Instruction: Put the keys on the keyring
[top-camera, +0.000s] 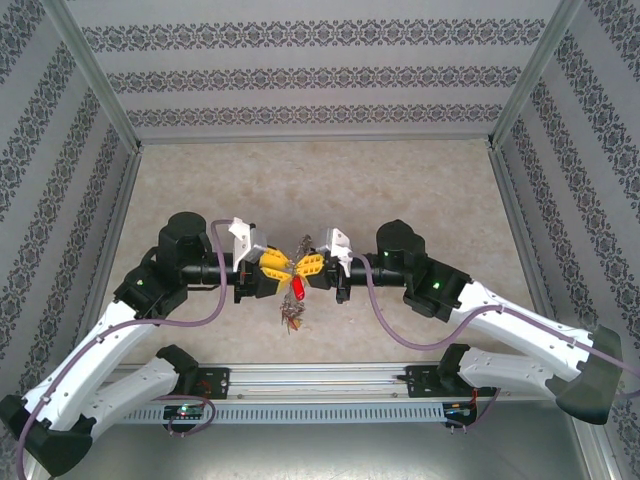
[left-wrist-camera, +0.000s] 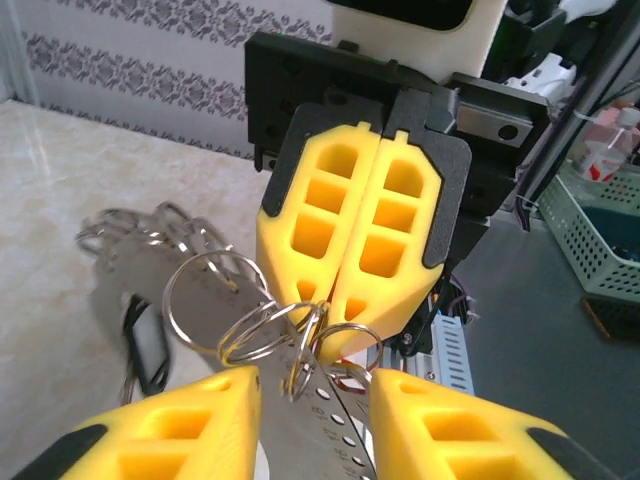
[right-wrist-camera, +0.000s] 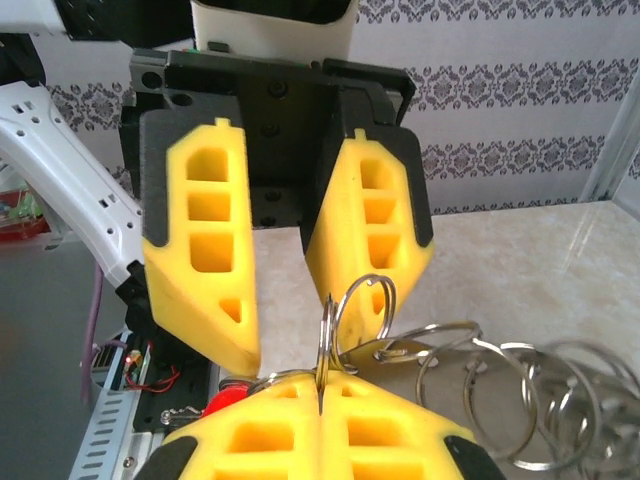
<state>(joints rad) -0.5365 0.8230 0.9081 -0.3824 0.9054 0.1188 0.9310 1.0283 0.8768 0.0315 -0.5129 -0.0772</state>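
Over the middle of the table my two grippers meet tip to tip. My right gripper (top-camera: 305, 268) (right-wrist-camera: 320, 405) is shut on a thin silver split ring of the keyring (right-wrist-camera: 328, 335), which stands on edge between its yellow pads. More linked rings (right-wrist-camera: 500, 390) trail off to the right. My left gripper (top-camera: 283, 272) (left-wrist-camera: 315, 405) is open, its fingertips either side of the ring cluster (left-wrist-camera: 250, 325) without pinching it. A red-tagged key (top-camera: 298, 290) (right-wrist-camera: 222, 398) hangs just under the grip. The other keys (top-camera: 292, 318) dangle below, one with a dark tag (left-wrist-camera: 145, 345).
The beige tabletop (top-camera: 320, 190) lies inside patterned walls with metal corner posts (top-camera: 520, 90). An aluminium rail (top-camera: 320, 385) runs along the near edge between the arm bases. A green basket (left-wrist-camera: 600, 230) stands off the table, beyond the right arm.
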